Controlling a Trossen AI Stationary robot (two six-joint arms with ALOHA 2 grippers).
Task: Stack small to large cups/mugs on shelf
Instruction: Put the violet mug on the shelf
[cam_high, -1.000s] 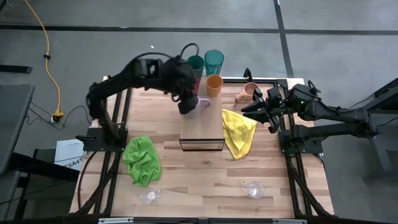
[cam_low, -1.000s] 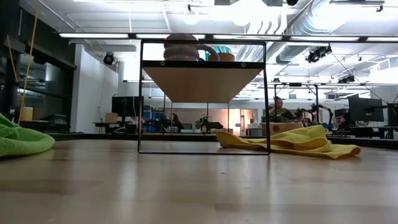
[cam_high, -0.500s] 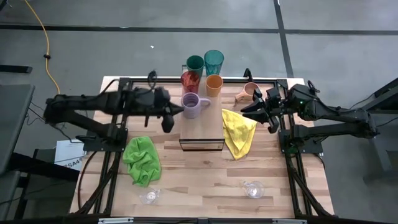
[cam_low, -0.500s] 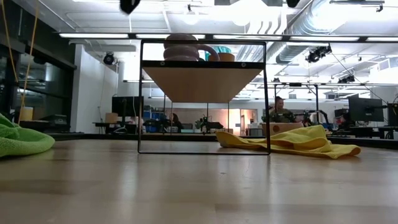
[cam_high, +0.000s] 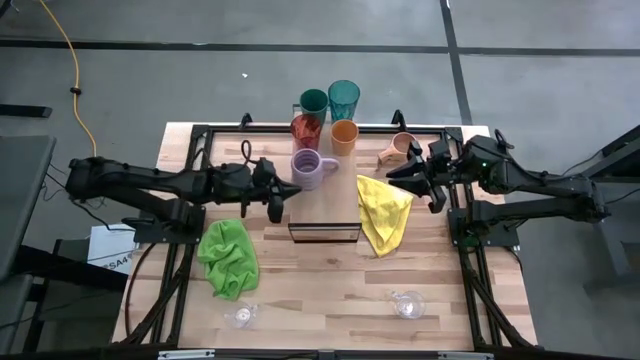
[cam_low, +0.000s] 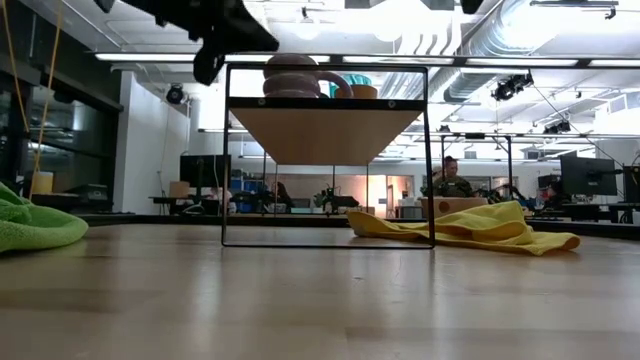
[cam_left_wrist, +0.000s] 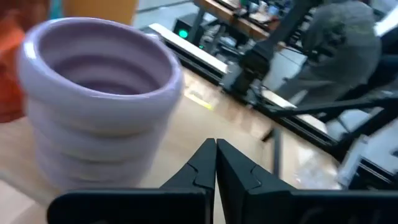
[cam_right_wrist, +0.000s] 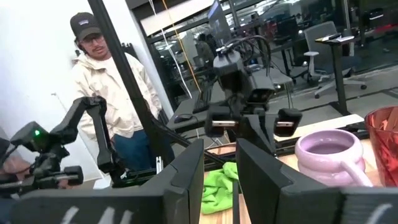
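One lavender mug stands upright on the shelf, handle seemingly toward the parted right end effector; left end effector closed.

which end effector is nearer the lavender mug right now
Left. The left end effector sits just beside the lavender mug, fingers shut, at the shelf's edge. The right end effector waits past the yellow cloth, fingers open.

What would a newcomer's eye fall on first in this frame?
The cluster of bright cups at the table's far edge, with the lavender mug standing on the shelf. The left gripper, shut and empty, sits just beside that mug. A yellow cloth drapes beside the shelf, below the open right gripper.
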